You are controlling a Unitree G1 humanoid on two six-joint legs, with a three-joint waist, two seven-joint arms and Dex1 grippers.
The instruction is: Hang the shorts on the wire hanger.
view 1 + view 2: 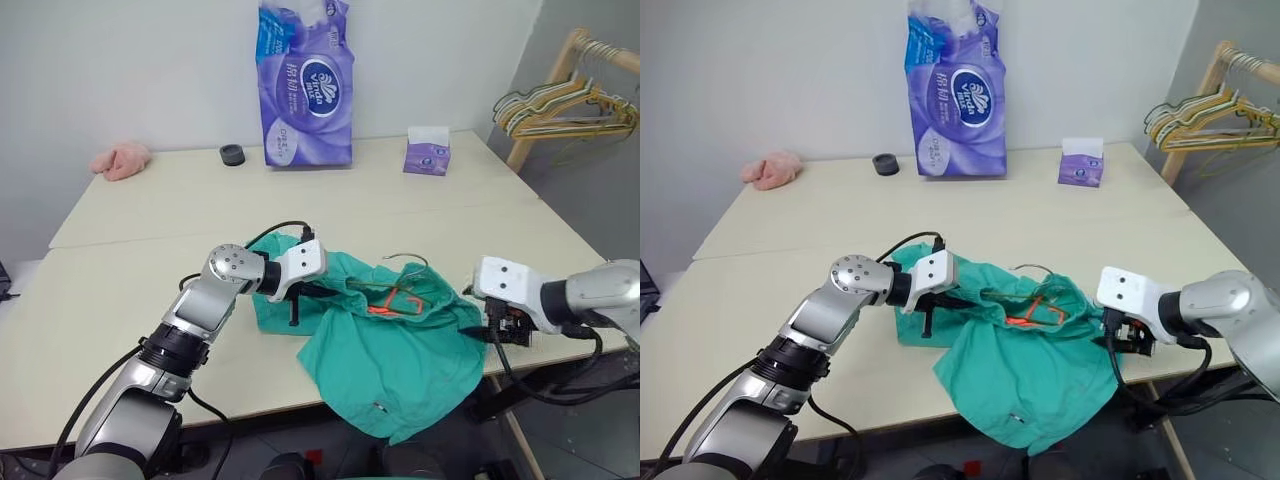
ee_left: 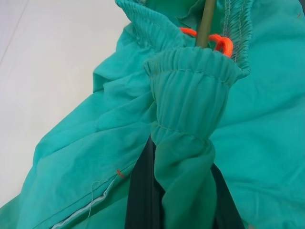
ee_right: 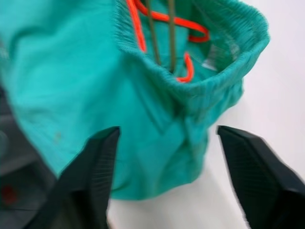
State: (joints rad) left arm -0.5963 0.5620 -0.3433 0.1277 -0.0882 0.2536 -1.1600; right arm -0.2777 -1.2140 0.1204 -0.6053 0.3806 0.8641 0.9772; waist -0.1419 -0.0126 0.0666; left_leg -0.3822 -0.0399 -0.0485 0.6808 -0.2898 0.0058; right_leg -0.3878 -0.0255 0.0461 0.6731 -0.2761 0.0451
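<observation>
A pale cream table (image 1: 120,290) against a white wall fills your view, and on its near edge lies one pair of teal-green shorts (image 1: 400,350), crumpled, its lower part hanging off the near side. One wire hanger (image 3: 163,33) sits with them: you can see its thin olive wires running down into the open waistband beside an orange drawstring (image 1: 392,303), and its curved hook (image 1: 405,257) poking out on the far side; the rest is buried in cloth. You have two grippers at work. Your left gripper (image 2: 183,191) is clenched on a bunched fold of the gathered waistband at the left of the shorts, its black fingers (image 2: 143,195) mostly wrapped in fabric. Your right gripper (image 3: 164,176) stands released at the right end of the shorts, fingers spread wide just short of the waistband, grasping nothing. Along the far edge stand one tall purple tissue pack (image 1: 305,85), one small purple tissue box (image 1: 428,153), one dark round cap (image 1: 232,154) and one pink cloth lump (image 1: 121,159) at far left. At far right a wooden rack (image 1: 545,95) carries a bunch of hangers (image 1: 565,108), too tangled to count and cut off by the frame.
</observation>
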